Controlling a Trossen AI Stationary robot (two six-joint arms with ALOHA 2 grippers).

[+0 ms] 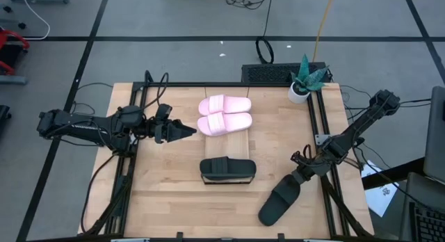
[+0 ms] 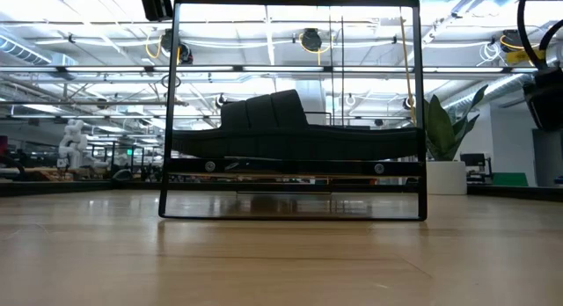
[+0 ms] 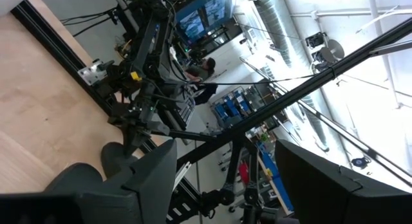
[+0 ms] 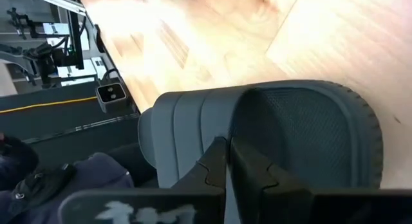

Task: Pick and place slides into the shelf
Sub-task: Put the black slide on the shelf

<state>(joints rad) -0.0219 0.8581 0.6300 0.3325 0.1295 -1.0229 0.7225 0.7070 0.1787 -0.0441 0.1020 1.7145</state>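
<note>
We see two dark, near-black arms: left arm (image 1: 90,125), right arm (image 1: 354,131). Slim tubular links, bulkier rounded joint housings. Thin black cables loop along both arms. Left gripper (image 1: 182,131) tapers to dark pointed fingers. Right gripper (image 4: 228,163): matte black fingers, notched inner edges, white smudged marking on body.

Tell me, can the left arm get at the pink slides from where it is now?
Probably yes. The left gripper is open, holds nothing and points at the pink slides, but well above their level. Nothing lies between. The right gripper is busy far off, shut on a black slide.
</note>
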